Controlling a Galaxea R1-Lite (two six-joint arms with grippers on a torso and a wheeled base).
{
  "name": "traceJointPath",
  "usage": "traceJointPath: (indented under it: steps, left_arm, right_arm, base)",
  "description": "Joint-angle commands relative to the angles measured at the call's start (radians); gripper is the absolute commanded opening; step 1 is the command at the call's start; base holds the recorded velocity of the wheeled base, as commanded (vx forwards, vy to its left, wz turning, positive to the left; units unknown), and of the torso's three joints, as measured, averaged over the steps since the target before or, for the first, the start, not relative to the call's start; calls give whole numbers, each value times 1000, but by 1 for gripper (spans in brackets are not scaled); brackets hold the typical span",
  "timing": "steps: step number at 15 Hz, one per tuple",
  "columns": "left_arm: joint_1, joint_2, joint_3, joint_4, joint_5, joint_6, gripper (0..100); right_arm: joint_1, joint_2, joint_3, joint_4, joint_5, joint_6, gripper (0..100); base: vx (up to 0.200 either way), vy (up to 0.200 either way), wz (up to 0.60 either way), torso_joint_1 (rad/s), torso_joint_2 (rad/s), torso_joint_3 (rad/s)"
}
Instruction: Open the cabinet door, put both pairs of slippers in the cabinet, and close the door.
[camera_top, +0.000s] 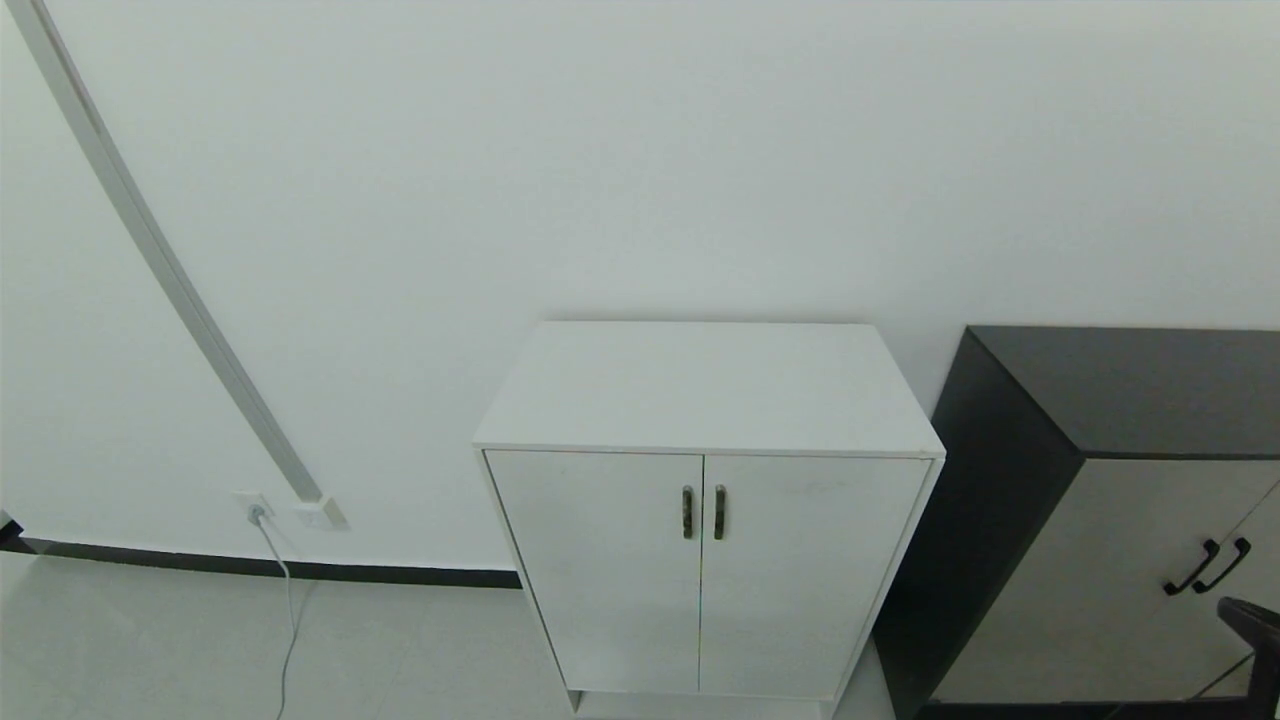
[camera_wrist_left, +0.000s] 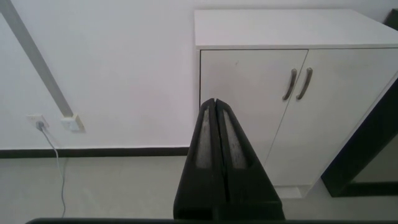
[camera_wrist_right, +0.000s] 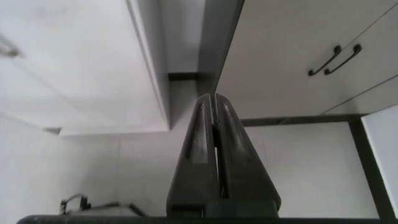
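Note:
A white two-door cabinet (camera_top: 706, 520) stands against the wall with both doors closed; two dark vertical handles (camera_top: 702, 512) meet at its centre seam. In the left wrist view the same cabinet (camera_wrist_left: 292, 93) stands ahead, and my left gripper (camera_wrist_left: 215, 102) is shut with nothing held, some way short of its left door. My right gripper (camera_wrist_right: 215, 98) is also shut and holds nothing, low near the floor in front of the gap between the white cabinet (camera_wrist_right: 74, 62) and the darker one.
A black-sided cabinet (camera_top: 1090, 520) with pale doors and black handles (camera_top: 1208, 566) stands close on the right. A wall socket with a cable (camera_top: 268, 540) and a slanted cable duct (camera_top: 160, 260) are on the left. Open floor lies left of the white cabinet.

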Motion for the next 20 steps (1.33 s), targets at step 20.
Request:
traceJointPath:
  steps: [20]
  left_arm:
    - [-1, 0, 0, 0, 0, 0, 0]
  right_arm:
    - [16, -656, 73, 587, 130, -42, 0]
  base:
    - [0, 0, 0, 0, 0, 0]
